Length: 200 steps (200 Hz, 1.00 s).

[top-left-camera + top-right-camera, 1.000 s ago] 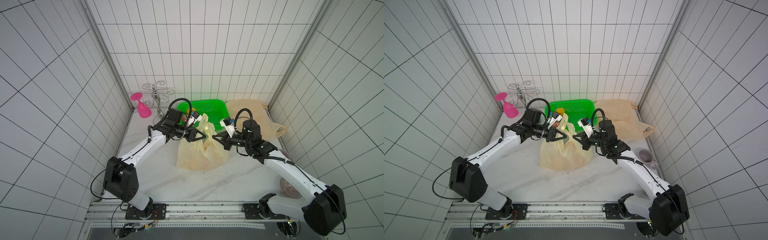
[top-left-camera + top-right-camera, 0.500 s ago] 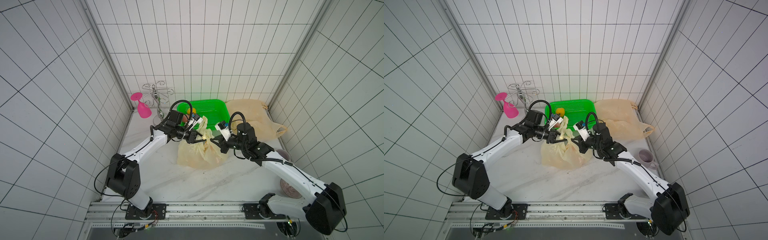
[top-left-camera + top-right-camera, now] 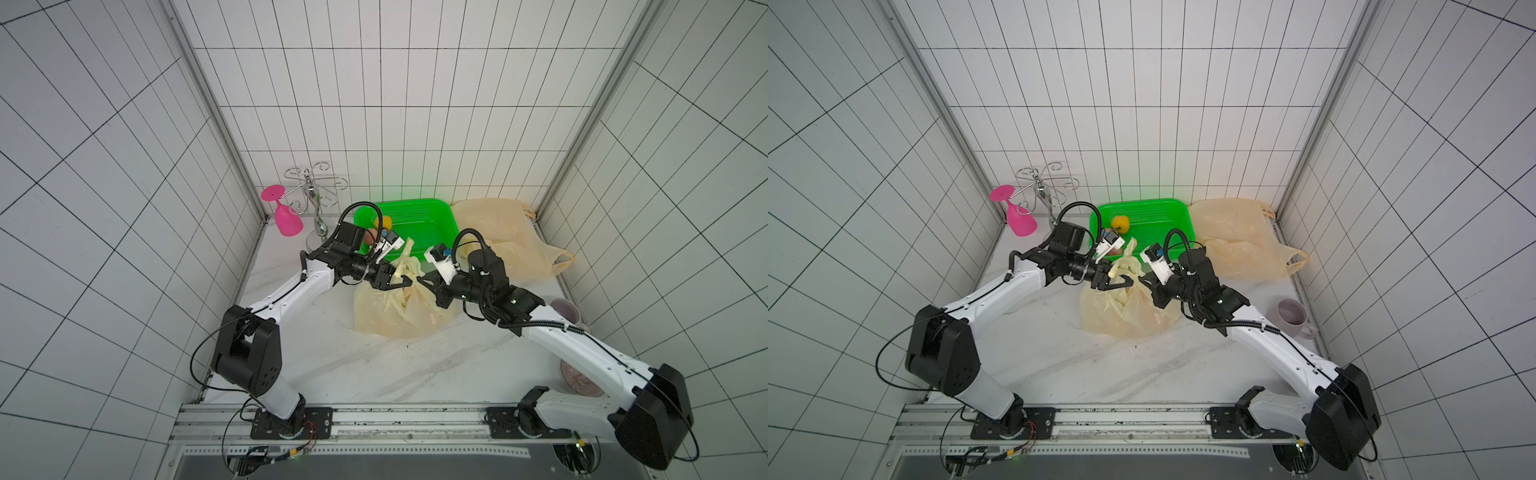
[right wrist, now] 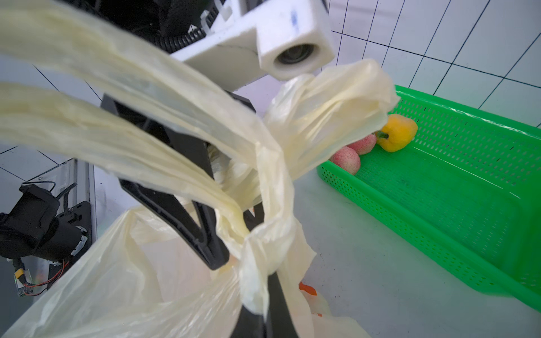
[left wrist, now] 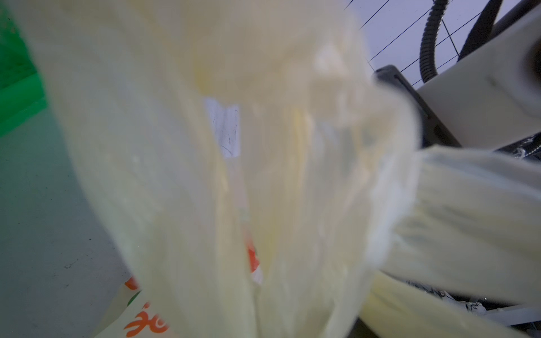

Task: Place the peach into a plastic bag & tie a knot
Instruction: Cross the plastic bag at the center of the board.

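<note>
plastic bag sits slumped on the surface, on the robot's side of the green basket, just off its near rim. peach: not cleanly seen. a faint pink patch shows through the film low in the bag, likely it. two more peaches and a yellow pepper lie in one corner of the basket.

knot: one loose crossing at the bag's neck, not cinched.

left gripper: fingers partly spread, straddling the neck beside the knot, gripping nothing i can see.

right gripper: fingers closed tight. handle strands run taut from the knot toward it, so i judge them clamped. the contact itself is hidden.

key relation: the knot lies between the two grippers, both close against it. the strands' long axis runs from the knot away from the basket, toward the right arm. the free tail goes the other way, rising from the knot toward the basket, just beside the left wrist. left arm is nearer to it; the right is occupied.

judgement: next is the right letting go and moving to the tail, while the left stays near the neck. risk: the fingers catch bag wall instead of tail, or the crossing slips open.
</note>
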### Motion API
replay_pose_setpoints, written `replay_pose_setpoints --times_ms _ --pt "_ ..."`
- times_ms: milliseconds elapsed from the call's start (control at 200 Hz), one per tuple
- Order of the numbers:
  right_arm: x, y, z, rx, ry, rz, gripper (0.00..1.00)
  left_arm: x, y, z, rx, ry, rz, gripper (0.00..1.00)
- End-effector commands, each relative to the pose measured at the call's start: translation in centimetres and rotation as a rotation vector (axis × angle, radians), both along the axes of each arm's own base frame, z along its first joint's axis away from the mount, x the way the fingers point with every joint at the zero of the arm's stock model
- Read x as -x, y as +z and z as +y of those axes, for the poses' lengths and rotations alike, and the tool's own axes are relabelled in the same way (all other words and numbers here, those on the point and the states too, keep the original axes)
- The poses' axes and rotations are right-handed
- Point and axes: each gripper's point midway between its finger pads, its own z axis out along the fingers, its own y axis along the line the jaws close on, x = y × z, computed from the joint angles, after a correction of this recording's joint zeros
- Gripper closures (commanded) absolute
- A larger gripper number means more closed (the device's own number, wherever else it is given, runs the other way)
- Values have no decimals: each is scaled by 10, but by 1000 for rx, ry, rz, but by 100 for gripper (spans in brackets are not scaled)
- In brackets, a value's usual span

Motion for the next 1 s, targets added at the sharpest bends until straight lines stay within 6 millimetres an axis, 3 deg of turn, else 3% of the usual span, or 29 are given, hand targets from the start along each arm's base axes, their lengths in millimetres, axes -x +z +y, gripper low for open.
replay_pose_setpoints --times_ms 0,105,340,475,635,875,995 --pt "1 25 14 -10 58 -64 100 12 13 -3 52 -56 -44 48" --pt "5 23 19 -6 94 -44 100 14 17 -3 68 -64 -52 39" --pt "13 23 27 -5 162 -8 100 11 15 -4 69 -57 -44 40" --pt "14 30 27 -29 161 -16 100 8 15 -7 75 -59 -39 51" --pt "13 37 28 -48 162 -19 100 11 18 -12 81 -78 -68 56" --pt "8 34 22 -58 132 14 100 20 29 -11 139 -103 -166 80" --pt "9 40 13 -91 125 34 84 19 30 -9 162 -95 -180 90"
